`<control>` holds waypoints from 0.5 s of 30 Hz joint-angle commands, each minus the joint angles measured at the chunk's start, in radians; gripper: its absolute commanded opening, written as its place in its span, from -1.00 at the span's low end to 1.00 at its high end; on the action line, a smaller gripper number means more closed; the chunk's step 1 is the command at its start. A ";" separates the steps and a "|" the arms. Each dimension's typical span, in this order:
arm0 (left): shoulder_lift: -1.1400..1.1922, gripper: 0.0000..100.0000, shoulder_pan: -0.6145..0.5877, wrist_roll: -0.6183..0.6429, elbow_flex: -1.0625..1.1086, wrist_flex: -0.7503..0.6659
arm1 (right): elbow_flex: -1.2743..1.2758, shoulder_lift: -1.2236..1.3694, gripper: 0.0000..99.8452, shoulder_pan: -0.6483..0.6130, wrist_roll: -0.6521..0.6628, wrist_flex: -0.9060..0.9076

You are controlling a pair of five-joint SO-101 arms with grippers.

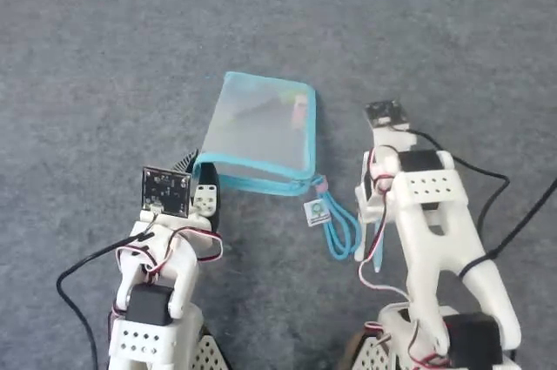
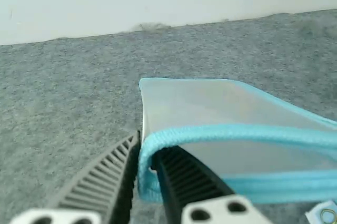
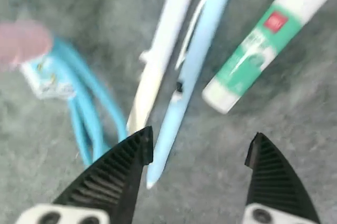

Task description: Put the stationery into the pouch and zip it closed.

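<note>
While pens [image 3: 200, 45] lie outside, the pouch [image 1: 252, 135] holds coloured items [image 1: 294, 109]

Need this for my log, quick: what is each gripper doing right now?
Left gripper: closed on the pouch edge.
Right gripper: open, holding nothing, over the blue pen.

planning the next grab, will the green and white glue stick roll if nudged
Likely yes: the green and white cylindrical glue stick lies on its side, so a sideways push could roll it. The fuzzy grey carpet would probably stop it soon. Its smooth body looks rigid, so it may slip in a loose pinch.
</note>
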 commanded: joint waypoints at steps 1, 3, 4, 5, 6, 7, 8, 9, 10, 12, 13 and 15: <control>0.006 -0.98 0.008 -0.003 -0.005 0.002 | -0.044 0.022 -0.43 0.073 0.012 -0.074; 0.006 -0.98 0.008 -0.003 -0.005 0.000 | -0.069 0.056 -0.43 0.102 0.009 -0.081; 0.006 -0.98 0.008 -0.003 -0.005 0.000 | -0.078 0.073 -0.43 0.110 0.008 -0.081; 0.006 -0.98 0.008 -0.003 -0.005 0.000 | -0.086 0.091 -0.43 0.114 0.006 -0.081; 0.006 -0.98 0.008 -0.003 -0.005 0.000 | -0.091 0.108 -0.43 0.117 0.006 -0.082; 0.006 -0.98 0.008 -0.003 -0.005 0.000 | -0.094 0.125 -0.43 0.117 0.006 -0.082; 0.006 -0.98 0.008 -0.003 -0.005 0.000 | -0.095 0.142 -0.43 0.117 0.005 -0.088; 0.006 -0.98 0.008 -0.003 -0.005 0.000 | -0.094 0.157 -0.43 0.117 0.005 -0.105; 0.006 -0.98 0.008 -0.003 -0.005 0.000 | -0.094 0.173 -0.43 0.119 0.005 -0.124; 0.006 -0.98 0.008 -0.003 -0.005 0.002 | -0.094 0.205 -0.43 0.130 0.005 -0.174; 0.006 -0.98 0.008 -0.003 -0.005 0.002 | -0.094 0.220 -0.43 0.136 0.005 -0.197; 0.006 -0.98 0.008 -0.003 -0.005 0.002 | -0.094 0.242 -0.43 0.140 0.005 -0.231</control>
